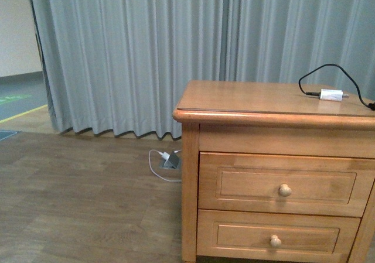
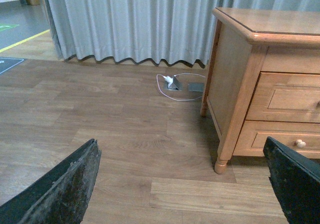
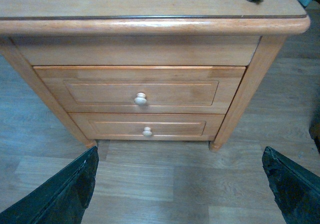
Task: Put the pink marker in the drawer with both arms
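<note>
The drawer (image 1: 285,184) is the upper one of a honey-coloured wooden nightstand and is closed, its round knob (image 1: 285,190) facing me. It also shows in the right wrist view as the drawer (image 3: 140,88), and partly at the edge in the left wrist view as the drawer (image 2: 290,97). The pink marker is out of view. My left gripper (image 2: 182,184) hangs open over bare floor, to the left of the nightstand. My right gripper (image 3: 180,184) is open above the floor in front of the nightstand. Neither arm shows in the front view.
A lower drawer (image 1: 275,236) sits beneath the upper one. A white adapter (image 1: 331,95) with a black cable lies on the nightstand top (image 1: 252,99). A floor socket with a white cord (image 1: 167,159) lies by the grey curtain (image 1: 135,58). Wood-look floor spreads to the left.
</note>
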`<state>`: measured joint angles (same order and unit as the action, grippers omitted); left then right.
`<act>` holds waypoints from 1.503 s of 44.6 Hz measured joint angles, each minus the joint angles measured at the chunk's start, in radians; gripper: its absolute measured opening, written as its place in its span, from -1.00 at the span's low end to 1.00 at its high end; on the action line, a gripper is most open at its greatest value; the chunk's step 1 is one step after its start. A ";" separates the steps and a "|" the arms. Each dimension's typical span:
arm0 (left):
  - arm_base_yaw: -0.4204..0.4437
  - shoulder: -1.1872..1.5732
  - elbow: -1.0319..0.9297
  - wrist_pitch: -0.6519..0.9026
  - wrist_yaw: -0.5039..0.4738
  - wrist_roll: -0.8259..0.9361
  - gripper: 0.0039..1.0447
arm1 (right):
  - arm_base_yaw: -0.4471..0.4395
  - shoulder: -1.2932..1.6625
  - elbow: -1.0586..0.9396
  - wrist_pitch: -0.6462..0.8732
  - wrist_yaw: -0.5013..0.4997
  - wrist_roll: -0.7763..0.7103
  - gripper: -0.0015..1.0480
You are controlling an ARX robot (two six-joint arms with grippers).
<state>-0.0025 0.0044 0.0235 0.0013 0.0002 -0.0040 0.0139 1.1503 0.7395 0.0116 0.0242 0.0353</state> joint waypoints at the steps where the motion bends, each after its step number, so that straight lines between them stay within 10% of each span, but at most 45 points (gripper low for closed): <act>1: 0.000 0.000 0.000 0.000 0.000 0.000 0.89 | 0.001 -0.034 -0.003 -0.027 -0.001 0.002 0.84; 17: 0.000 0.000 0.000 0.000 0.000 0.000 0.89 | -0.013 -0.244 -0.034 -0.116 -0.003 0.067 0.80; 24: 0.000 0.000 0.000 -0.001 0.000 0.000 0.89 | -0.013 -0.360 -0.298 0.347 -0.022 -0.013 0.17; 38: 0.000 0.000 0.000 -0.001 0.000 0.000 0.89 | -0.013 -0.510 -0.525 0.407 -0.022 -0.033 -0.98; 67: 0.000 0.000 0.000 -0.001 0.000 0.000 0.89 | -0.013 -0.811 -0.697 0.282 -0.022 -0.032 -0.97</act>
<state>-0.0025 0.0044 0.0235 0.0006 0.0002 -0.0040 0.0013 0.3393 0.0422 0.2935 0.0021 0.0029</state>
